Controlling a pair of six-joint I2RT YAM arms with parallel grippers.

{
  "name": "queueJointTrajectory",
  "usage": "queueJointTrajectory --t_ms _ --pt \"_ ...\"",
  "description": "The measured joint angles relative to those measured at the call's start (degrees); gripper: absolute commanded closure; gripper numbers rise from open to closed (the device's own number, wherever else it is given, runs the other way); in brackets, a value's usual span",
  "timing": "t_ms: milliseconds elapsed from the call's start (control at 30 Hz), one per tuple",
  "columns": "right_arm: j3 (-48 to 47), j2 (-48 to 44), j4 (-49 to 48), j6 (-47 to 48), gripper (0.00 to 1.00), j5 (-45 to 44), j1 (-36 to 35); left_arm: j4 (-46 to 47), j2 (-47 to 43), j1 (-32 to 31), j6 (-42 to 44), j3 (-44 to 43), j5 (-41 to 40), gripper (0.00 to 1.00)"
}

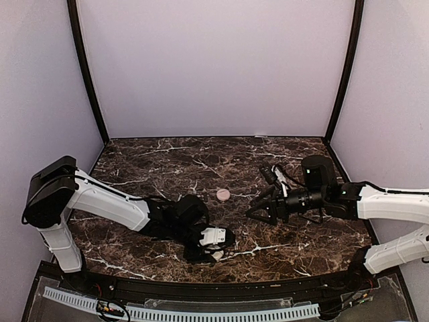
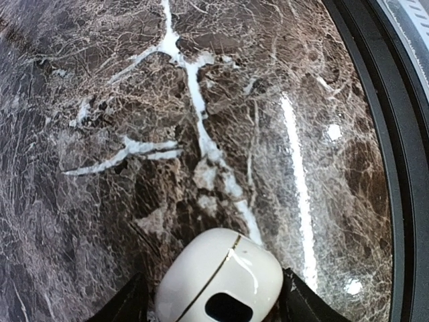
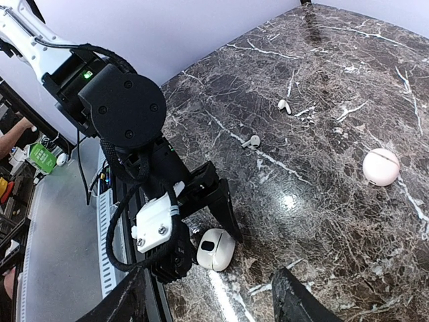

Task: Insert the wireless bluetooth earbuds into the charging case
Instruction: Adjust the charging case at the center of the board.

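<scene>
Charging case (image 2: 220, 278), left hand (image 3: 209, 251) straddling (clamped or not, cannot tell); right hand (image 3: 211, 288) apart. Earbuds (image 3: 252, 141): likely light, slick; you pinch stems.

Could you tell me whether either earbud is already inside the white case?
No: one earbud and the other earbud lie loose on the marble table, apart from the white case.

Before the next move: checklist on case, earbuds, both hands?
1. White case between the left hand fingers: ok.
2. Firm hold on it: cannot tell.
3. Lid open to take earbuds: not ok, seam looks shut.
4. Earbud and second earbud lying free on the table: ok.
5. Right hand open and empty: ok.
</scene>
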State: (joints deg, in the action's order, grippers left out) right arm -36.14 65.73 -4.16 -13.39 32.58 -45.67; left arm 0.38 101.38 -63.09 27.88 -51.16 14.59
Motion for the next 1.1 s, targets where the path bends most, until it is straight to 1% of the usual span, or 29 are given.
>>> queueJointTrajectory --t_ms 133,267,367,400,500,600,800,933,1100 --pt "0.0 0.0 0.0 0.0 0.38 0.0 0.0 0.1 1.0 0.2 1.0 -1.0 0.2 0.33" --pt "0.0 0.0 0.0 0.0 0.38 0.1 0.0 0.3 1.5 0.3 1.9 -1.4 0.1 0.33" --pt "0.0 0.0 0.0 0.1 0.38 0.2 0.0 0.4 1.6 0.6 2.0 -1.6 -0.2 0.37" --pt "0.0 0.0 0.0 0.1 0.38 0.2 0.0 0.4 1.7 0.8 2.1 -1.7 -0.3 0.41" --pt "0.0 0.0 0.2 0.3 0.38 0.2 0.0 0.4 1.8 1.7 2.0 -2.0 -0.5 0.46" --pt "0.0 0.0 0.4 0.5 0.38 0.2 0.1 0.2 1.8 2.6 1.9 -2.0 -0.3 0.48" --pt "0.0 0.0 0.4 0.6 0.37 0.2 0.3 0.1 1.8 3.1 1.4 -1.9 -0.2 0.45" --pt "0.0 0.0 0.4 0.6 0.37 0.3 0.3 -0.1 1.8 3.1 0.9 -1.9 0.1 0.58" --pt "0.0 0.3 0.4 0.6 0.35 0.4 0.3 -0.2 1.4 3.1 0.8 -2.1 0.6 0.64"
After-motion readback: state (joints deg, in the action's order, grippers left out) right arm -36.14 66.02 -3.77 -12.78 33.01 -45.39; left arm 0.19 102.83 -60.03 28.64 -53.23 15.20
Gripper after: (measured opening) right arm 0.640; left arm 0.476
